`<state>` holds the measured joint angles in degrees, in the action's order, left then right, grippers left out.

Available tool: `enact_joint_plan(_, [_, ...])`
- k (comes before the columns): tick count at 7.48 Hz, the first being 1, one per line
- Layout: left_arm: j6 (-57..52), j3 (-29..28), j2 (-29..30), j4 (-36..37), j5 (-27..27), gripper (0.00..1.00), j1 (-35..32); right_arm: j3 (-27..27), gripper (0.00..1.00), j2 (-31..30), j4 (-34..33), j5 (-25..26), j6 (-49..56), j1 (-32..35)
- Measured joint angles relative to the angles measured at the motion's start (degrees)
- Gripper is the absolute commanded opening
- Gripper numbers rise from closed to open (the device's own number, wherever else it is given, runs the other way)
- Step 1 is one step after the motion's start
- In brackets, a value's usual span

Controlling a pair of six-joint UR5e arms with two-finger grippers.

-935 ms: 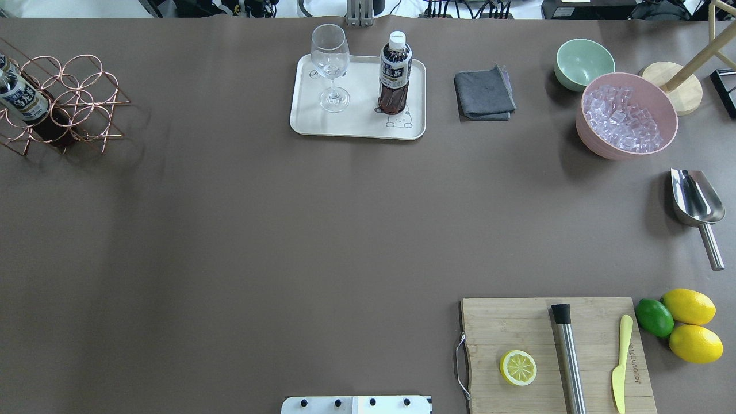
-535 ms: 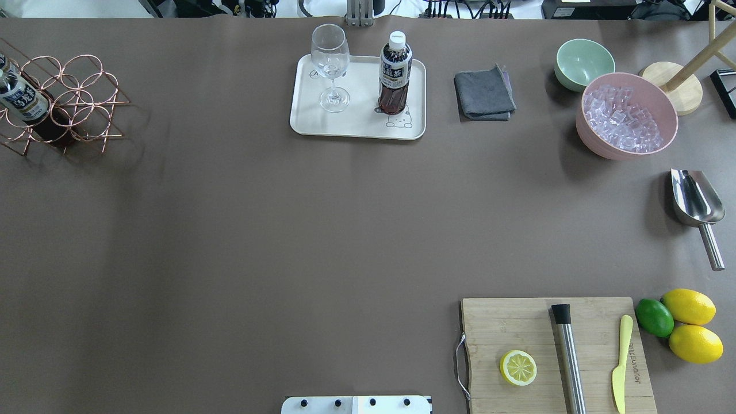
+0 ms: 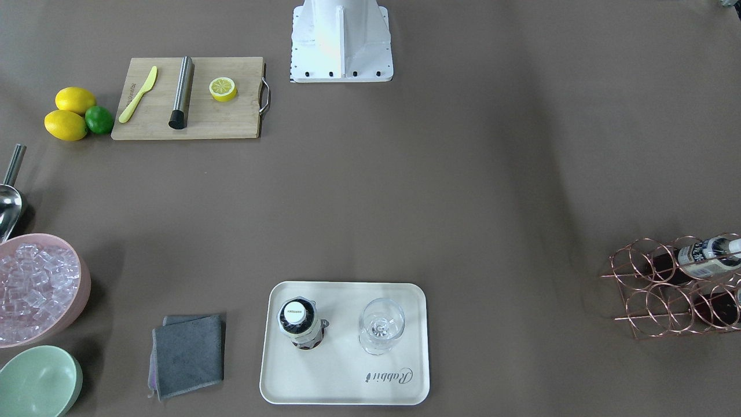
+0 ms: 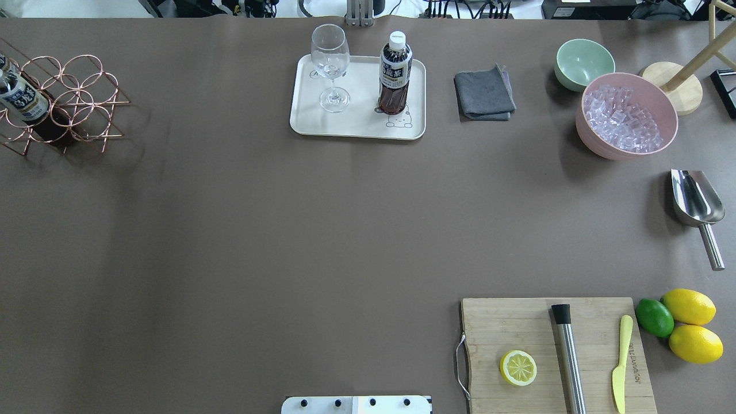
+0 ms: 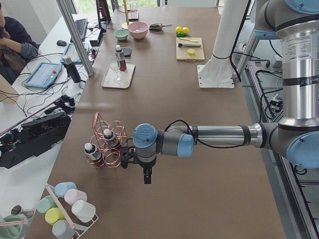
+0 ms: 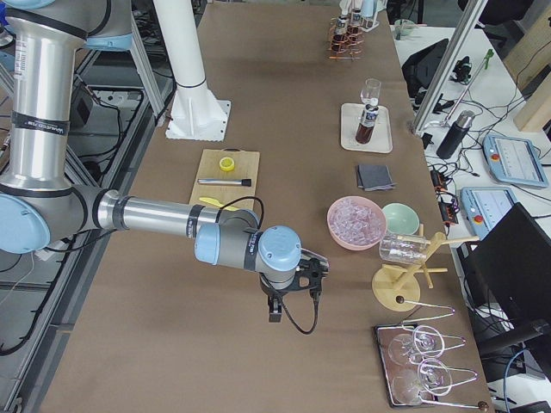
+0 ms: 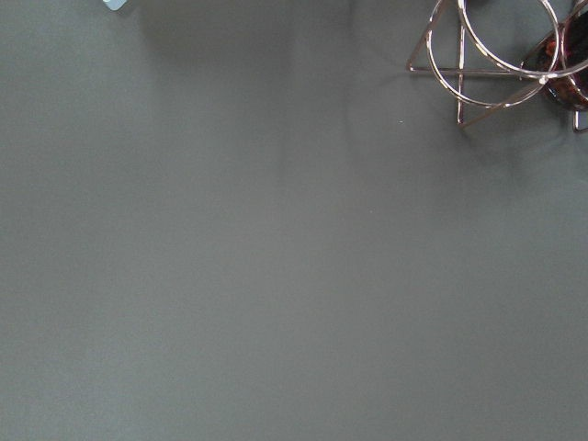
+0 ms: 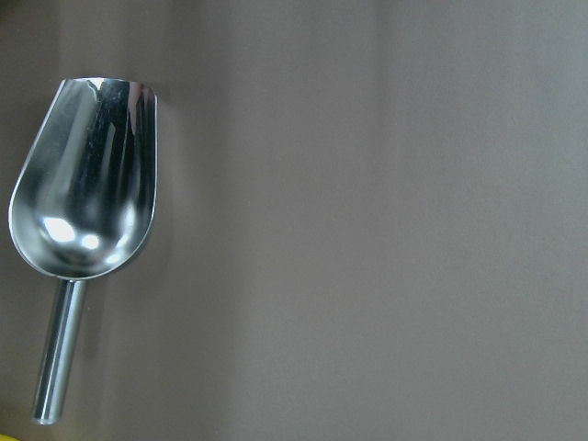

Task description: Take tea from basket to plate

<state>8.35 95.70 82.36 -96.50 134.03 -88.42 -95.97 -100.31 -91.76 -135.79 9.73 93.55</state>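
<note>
Since one tea bottle (image 4: 395, 72) stands upright on the cream tray (image 4: 356, 125), well apart from the copper wire basket (image 4: 80, 98) and just beside a wine glass (image 4: 330, 66), the carrying step looks done for that bottle. Two more bottles (image 5: 106, 137) of the same kind sit in the basket's ring cells. The left tool (image 5: 147, 178) hangs over bare tabletop (image 4: 287, 230) just beside the basket. Only a side view shows it, so I cannot tell whether its fingers are spread or pressed together. The right tool (image 6: 274, 311), far from the basket, hangs above a steel ice scoop (image 8: 87, 184), and I cannot tell its state either. If another bottle is wanted, the next move calls for the left tool to come over a basket cell, pinch a bottle below its cap and draw it clear of the wire ring.
</note>
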Motion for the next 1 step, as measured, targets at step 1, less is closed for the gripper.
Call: enact_joint_plan(1, [0.0, -0.02, 0.0, 0.0, 0.0, 0.98, 0.0, -0.02, 1.0, -0.01, 0.0, 0.0, 0.02, 0.02])
